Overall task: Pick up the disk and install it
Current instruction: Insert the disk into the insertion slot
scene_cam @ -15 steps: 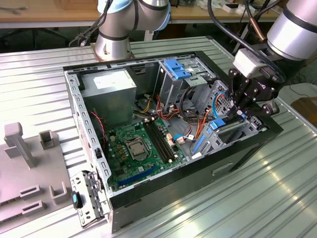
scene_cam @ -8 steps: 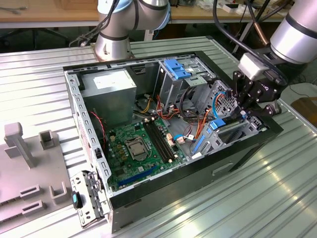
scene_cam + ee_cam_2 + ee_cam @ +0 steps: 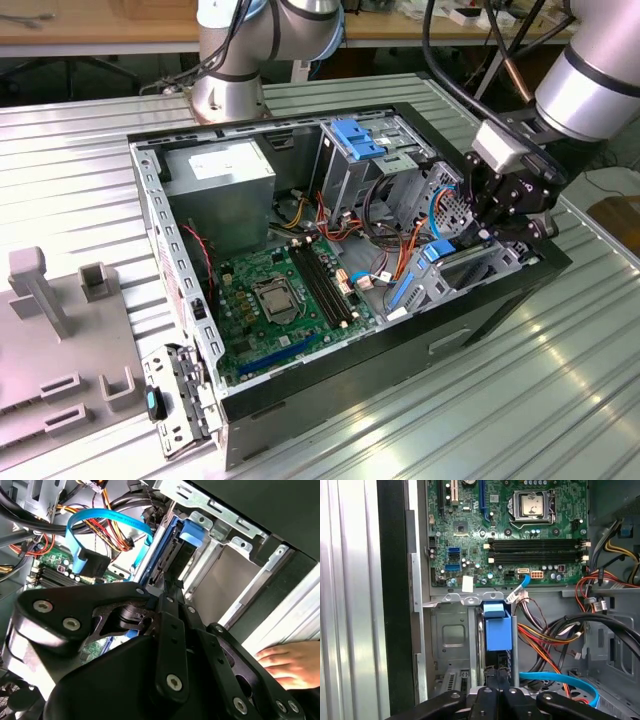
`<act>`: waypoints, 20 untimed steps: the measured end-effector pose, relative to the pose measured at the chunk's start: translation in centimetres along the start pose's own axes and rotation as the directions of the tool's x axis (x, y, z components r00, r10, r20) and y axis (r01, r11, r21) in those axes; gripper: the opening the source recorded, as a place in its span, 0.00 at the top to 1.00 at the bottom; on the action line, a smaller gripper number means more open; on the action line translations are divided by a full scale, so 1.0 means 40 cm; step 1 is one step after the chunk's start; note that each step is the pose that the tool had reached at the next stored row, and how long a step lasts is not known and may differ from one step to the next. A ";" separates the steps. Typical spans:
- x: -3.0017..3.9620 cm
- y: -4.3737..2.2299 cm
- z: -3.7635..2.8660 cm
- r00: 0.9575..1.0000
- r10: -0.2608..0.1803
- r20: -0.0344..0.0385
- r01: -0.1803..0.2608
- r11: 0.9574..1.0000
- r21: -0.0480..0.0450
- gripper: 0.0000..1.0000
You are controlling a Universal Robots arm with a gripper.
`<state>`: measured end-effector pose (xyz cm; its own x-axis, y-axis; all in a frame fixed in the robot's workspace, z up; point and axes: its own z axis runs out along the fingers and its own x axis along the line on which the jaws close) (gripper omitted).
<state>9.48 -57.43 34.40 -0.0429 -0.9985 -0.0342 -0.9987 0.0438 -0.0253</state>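
Note:
The disk (image 3: 497,630), dark grey in a bright blue carrier, stands on edge in the metal drive bay at the front corner of the open computer case (image 3: 400,340). My gripper (image 3: 497,674) sits directly over its outer end with both fingers pressed together, shut, and the tips meet the disk's edge. In the second wrist view the gripper (image 3: 171,587) touches the disk (image 3: 175,555) just behind its blue tab. In the exterior view the gripper (image 3: 490,228) hangs over the bay at the exterior view's right, with the disk's blue carrier (image 3: 433,252) showing below it.
The motherboard (image 3: 520,530) lies beyond the bay. A thin blue cable (image 3: 560,680) and orange-red wire bundles (image 3: 545,640) run beside the slot. A light-blue latch piece (image 3: 357,137) tops the rear cage. A person's hand (image 3: 290,665) rests outside the case. A grey fixture (image 3: 60,330) stands at the exterior view's left.

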 end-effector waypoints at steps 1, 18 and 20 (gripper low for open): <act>0.000 0.000 0.002 1.000 0.000 0.000 0.000 1.000 0.000 0.89; 0.000 0.000 -0.005 1.000 0.000 0.000 0.000 1.000 -0.002 0.89; 0.000 0.000 -0.006 1.000 0.000 0.000 0.000 1.000 -0.002 0.89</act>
<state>9.48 -57.43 34.62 -0.0430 -0.9985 -0.0341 -0.9988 0.0438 -0.0237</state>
